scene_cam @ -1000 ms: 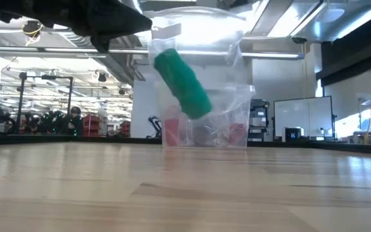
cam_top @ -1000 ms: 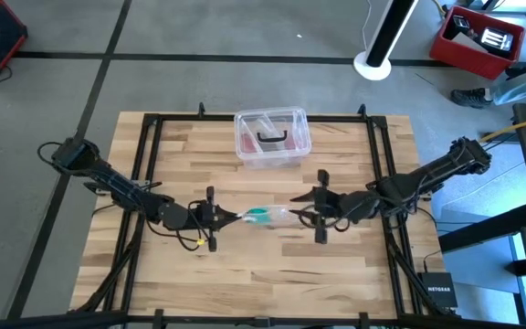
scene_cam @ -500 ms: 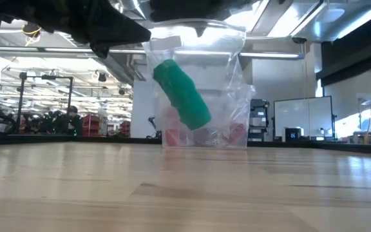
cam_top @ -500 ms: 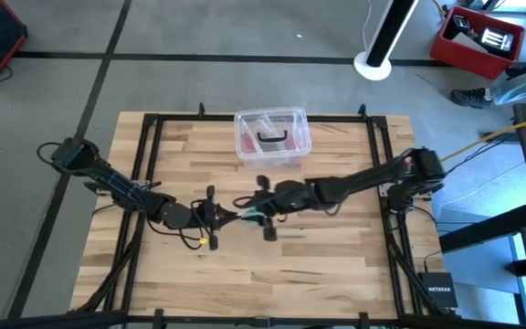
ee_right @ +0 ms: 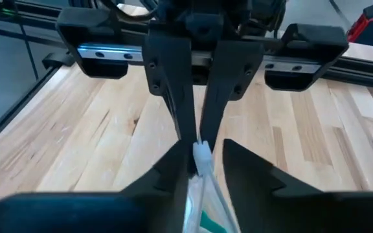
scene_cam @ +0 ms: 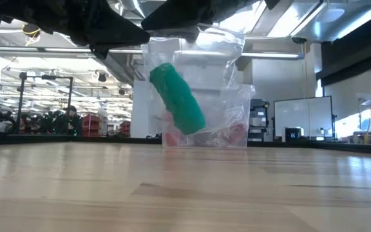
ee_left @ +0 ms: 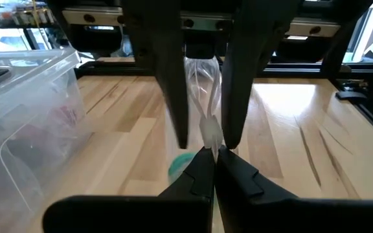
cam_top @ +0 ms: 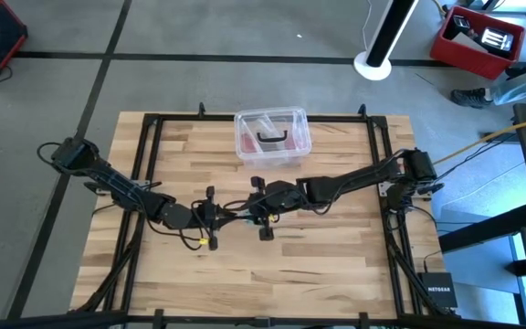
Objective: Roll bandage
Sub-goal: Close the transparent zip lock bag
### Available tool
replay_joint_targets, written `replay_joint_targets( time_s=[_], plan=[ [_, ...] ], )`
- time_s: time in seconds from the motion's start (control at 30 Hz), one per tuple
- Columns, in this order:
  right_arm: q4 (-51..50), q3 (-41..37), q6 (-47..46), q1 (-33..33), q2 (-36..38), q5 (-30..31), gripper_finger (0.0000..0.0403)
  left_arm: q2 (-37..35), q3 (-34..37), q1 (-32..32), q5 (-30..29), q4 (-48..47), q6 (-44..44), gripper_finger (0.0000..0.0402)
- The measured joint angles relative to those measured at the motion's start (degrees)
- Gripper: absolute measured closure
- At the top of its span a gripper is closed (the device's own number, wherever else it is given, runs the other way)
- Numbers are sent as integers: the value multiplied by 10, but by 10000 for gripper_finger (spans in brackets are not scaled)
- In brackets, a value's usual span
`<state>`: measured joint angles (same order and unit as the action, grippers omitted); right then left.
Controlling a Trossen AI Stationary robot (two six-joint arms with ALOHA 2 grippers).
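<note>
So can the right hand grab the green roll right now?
Probably not: the bandage roll hangs inside a clear bag that the left hand pinches; the open right hand only straddles the bag's top.

One bandage (scene_cam: pixel 176 97), one bag (scene_cam: pixel 221 77), one box (cam_top: pixel 272 137).

A teal-green bandage (scene_cam: pixel 177 98) is showing through a clear bag (scene_cam: pixel 221 77); the table (cam_top: pixel 336 247) is showing pale striped wood, both arms black.

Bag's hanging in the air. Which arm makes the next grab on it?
Right. The left tool is shut on the bag top edge, holding it up; the right tool straddles that edge, open.
</note>
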<state>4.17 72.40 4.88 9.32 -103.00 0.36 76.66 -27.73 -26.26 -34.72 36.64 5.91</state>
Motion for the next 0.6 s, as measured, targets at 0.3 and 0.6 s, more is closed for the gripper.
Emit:
replay_joint_targets(
  time_s=[0.3, 0.6],
  plan=[
    [-9, 0, 1, 0, 0, 0, 384, 0, 0, 0, 0, 0, 1, 401],
    [-49, 1, 1, 0, 1, 0, 362, 1, 0, -4, 0, 0, -4, 401]
  ],
)
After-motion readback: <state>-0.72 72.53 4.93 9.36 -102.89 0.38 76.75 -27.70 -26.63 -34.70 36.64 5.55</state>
